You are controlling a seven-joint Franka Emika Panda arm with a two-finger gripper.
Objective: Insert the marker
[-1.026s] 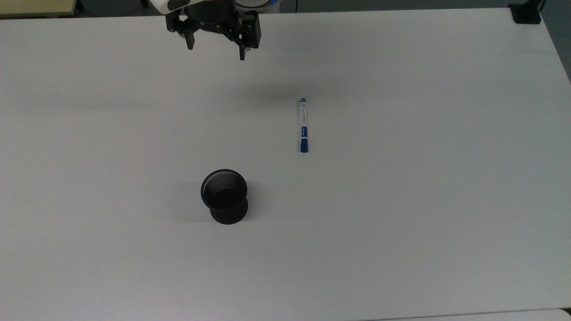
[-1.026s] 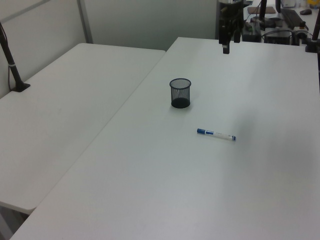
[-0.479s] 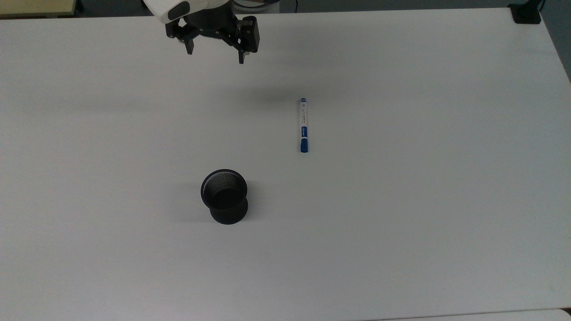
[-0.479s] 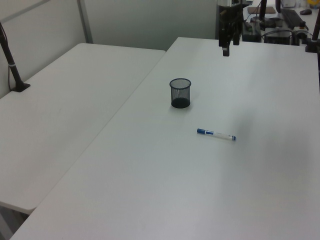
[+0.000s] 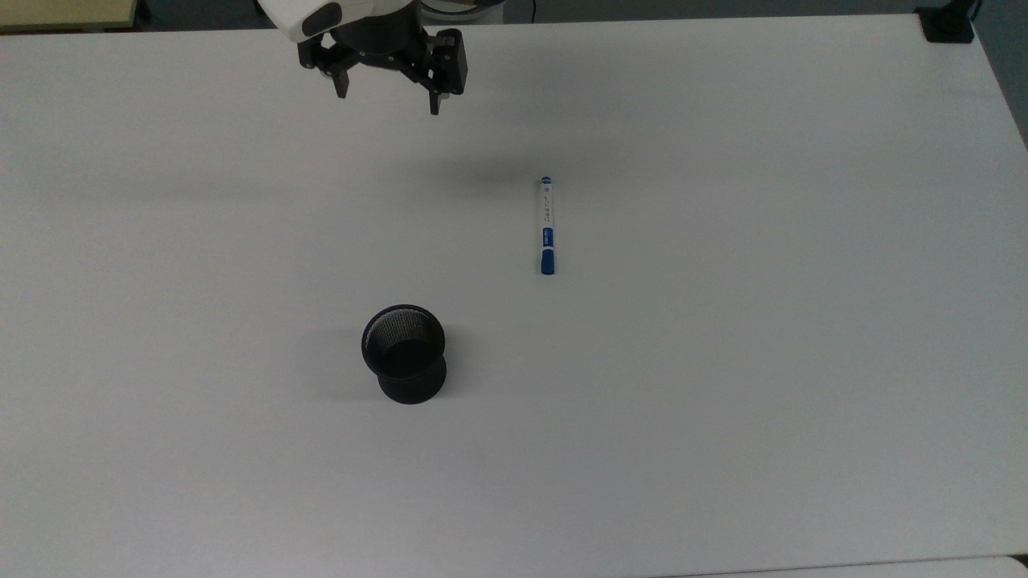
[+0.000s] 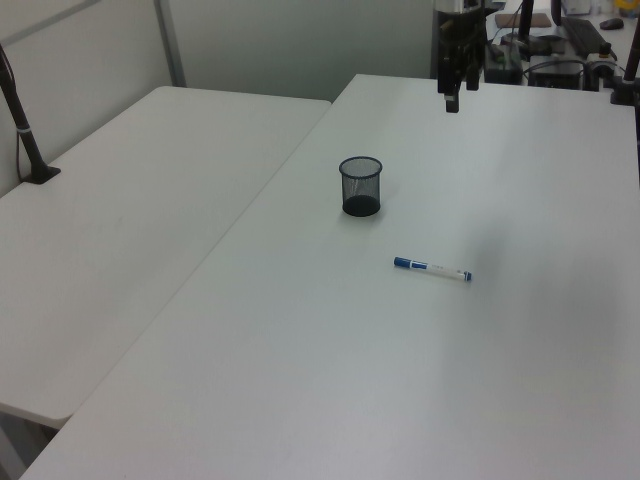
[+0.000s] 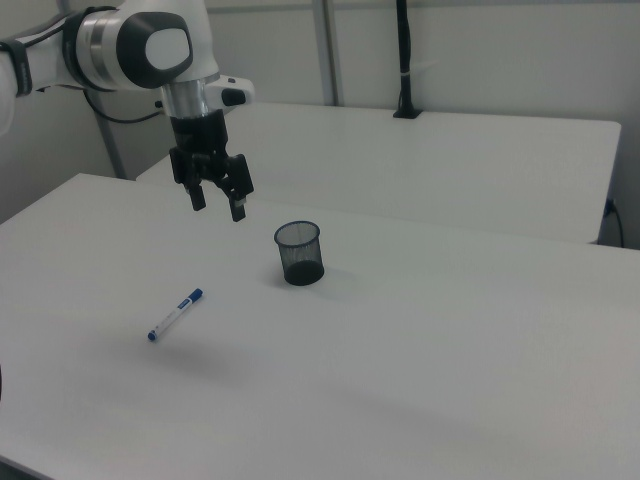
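Top view: marker [image 5: 547, 225] flat on the white table [image 5: 723, 361], white body, blue cap toward 6 o'clock, tiny blue tip toward 12; black mesh cup [image 5: 404, 352] toward 7 o'clock of it; gripper [image 5: 387, 95] up at 11, fingers spread, nothing held, arm cut off by the edge. Left view: marker [image 6: 432, 269] at 4 o'clock of cup [image 6: 360, 186]; gripper [image 6: 453, 95] hard to make out. Right view: marker [image 7: 176, 314] at 8 o'clock of cup [image 7: 299, 252]; gripper [image 7: 218, 202] wide apart, empty.

One marker [image 5: 547, 225], one black mesh cup [image 5: 403, 352], two white tables [image 6: 420, 350].
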